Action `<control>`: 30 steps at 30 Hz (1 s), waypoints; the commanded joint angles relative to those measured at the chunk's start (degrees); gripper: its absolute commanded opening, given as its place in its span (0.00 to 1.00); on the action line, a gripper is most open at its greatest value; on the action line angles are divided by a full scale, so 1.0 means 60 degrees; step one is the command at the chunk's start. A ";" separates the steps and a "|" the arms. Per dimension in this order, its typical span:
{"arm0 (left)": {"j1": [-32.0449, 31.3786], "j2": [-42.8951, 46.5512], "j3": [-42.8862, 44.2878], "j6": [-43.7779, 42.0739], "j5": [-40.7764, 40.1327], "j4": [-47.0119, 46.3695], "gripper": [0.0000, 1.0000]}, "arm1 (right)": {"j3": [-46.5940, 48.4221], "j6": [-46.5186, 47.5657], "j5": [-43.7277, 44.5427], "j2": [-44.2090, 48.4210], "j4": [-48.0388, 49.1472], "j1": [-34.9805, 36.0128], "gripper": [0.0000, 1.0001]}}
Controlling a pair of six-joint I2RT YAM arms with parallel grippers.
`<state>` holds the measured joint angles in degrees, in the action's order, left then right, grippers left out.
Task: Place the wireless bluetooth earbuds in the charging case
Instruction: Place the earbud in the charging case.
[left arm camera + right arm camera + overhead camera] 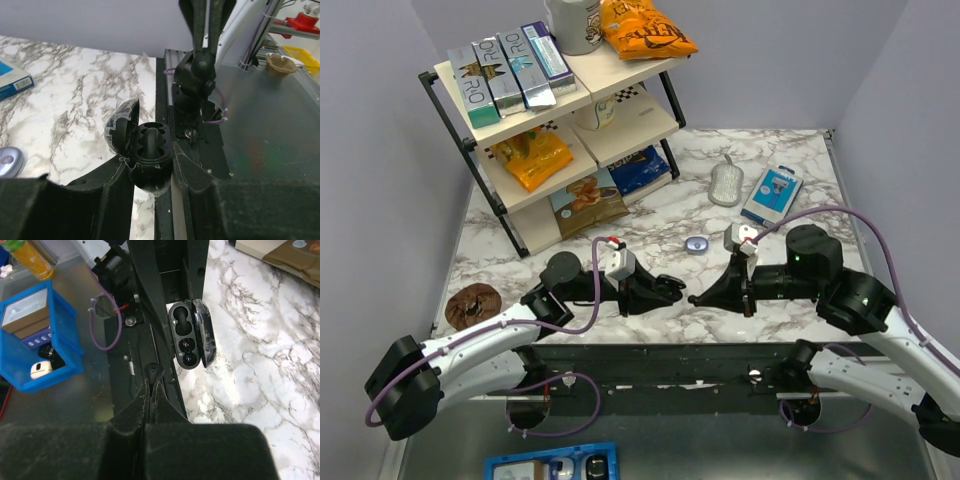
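1 tiny glossy black earbud sits pinched at the very tip of the right gripper, whose jaws are pressed together on it, just near of the charging case. The case is open, its lid swung to the side and the dark moulded slots facing the bud; I cannot tell whether the other bud already lies in one. The left gripper is clamped on the case body from both sides and holds it off the surface, at the near edge of the marble table, roughly midway between the 2 arms. From above, the 2 grippers point at each other, tips close but apart. Just beyond them on the table lies a small round silvery-blue object; farther right are a grey oval item and a blue box. At the far left stands a 3-tier rack with snack bags and cartons.
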<state>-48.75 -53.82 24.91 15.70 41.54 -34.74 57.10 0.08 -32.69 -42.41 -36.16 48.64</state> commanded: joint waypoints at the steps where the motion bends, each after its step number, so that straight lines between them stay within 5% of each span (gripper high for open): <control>1: 0.0010 -0.0198 0.0199 0.0136 0.1526 -0.1182 0.00 | 0.0209 0.0163 -0.0719 -0.0328 -0.0257 0.0110 0.01; 15: 0.0010 -0.1019 0.0492 0.1366 0.3110 -0.2309 0.00 | 0.0415 0.0822 0.0378 -0.0563 -0.0887 0.1092 0.01; 30: -0.0092 -0.1225 0.0434 0.1646 0.3360 -0.2399 0.00 | 0.0634 0.1027 0.1141 -0.0944 -0.0477 0.1576 0.01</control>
<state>-48.88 -60.77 26.59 26.06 59.09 -47.09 58.98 5.52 -27.42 -47.66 -39.94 57.69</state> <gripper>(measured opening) 0.374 0.022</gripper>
